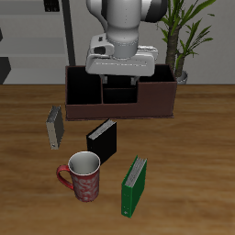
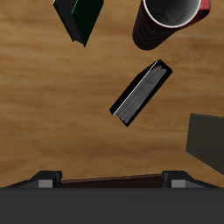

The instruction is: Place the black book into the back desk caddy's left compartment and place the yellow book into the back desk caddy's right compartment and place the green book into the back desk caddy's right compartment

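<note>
Well forward of the claw (image 1: pixel 120 90), the black book (image 1: pixel 103 139) stands untouched.

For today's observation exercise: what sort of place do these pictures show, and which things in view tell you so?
Probably a study or office desk, rendered in a simulator. A wooden table holds the back desk caddy, three small books such as the black book, and a red mug; a potted plant stands behind.
</note>
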